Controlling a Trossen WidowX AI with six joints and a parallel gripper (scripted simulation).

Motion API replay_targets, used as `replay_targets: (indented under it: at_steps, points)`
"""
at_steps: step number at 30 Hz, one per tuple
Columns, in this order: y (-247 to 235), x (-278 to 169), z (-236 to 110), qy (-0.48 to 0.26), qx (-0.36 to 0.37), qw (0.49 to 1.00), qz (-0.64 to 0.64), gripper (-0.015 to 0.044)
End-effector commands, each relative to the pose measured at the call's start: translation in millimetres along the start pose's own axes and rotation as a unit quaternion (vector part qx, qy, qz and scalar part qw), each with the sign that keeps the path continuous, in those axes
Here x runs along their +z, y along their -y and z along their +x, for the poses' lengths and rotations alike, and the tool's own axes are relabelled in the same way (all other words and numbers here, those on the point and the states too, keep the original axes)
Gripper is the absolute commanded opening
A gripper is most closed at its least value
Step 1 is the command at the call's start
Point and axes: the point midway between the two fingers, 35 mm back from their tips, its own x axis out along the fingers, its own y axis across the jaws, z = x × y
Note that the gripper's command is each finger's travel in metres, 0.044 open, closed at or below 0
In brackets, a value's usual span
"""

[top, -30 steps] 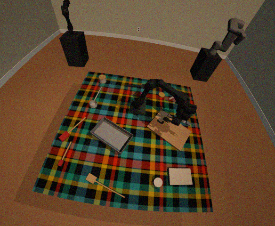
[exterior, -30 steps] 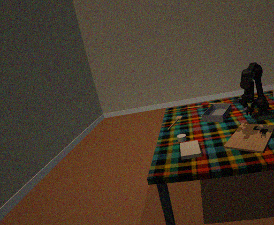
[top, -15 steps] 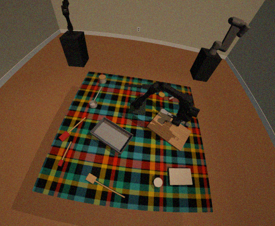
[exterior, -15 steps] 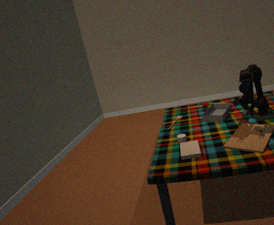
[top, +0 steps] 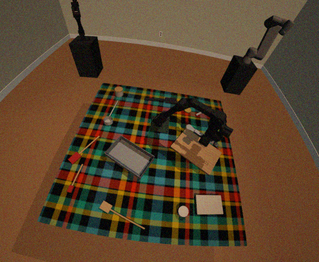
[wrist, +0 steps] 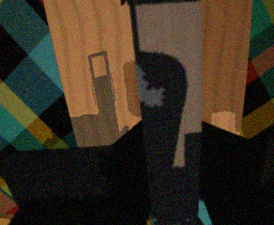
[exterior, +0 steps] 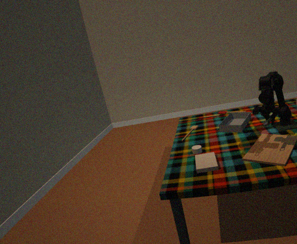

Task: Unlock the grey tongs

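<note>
The jaws (top: pixel 207 140) are nearly closed and they grip the grey tongs (wrist: pixel 167 56). In the wrist view the tongs go straight out from between the jaws, over the middle of the board (wrist: pixel 85 61), with wood on both sides. I cannot tell if the tongs touch the board. The tin (top: pixel 129 155) lies well apart from the jaws on the table (top: pixel 154 197).

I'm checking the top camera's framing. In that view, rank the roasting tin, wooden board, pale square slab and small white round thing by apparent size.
1. Wooden board and roasting tin: alike, unranked.
2. Pale square slab.
3. Small white round thing.
</note>
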Motion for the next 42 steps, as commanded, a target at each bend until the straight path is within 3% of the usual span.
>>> replay_targets:
  at_steps: [1,42]
  points:
    - [-1,1,-1,0.003,0.003,1.000,0.002,-0.0150]
    - [-1,7,65,0.001,0.003,1.000,0.003,-0.0150]
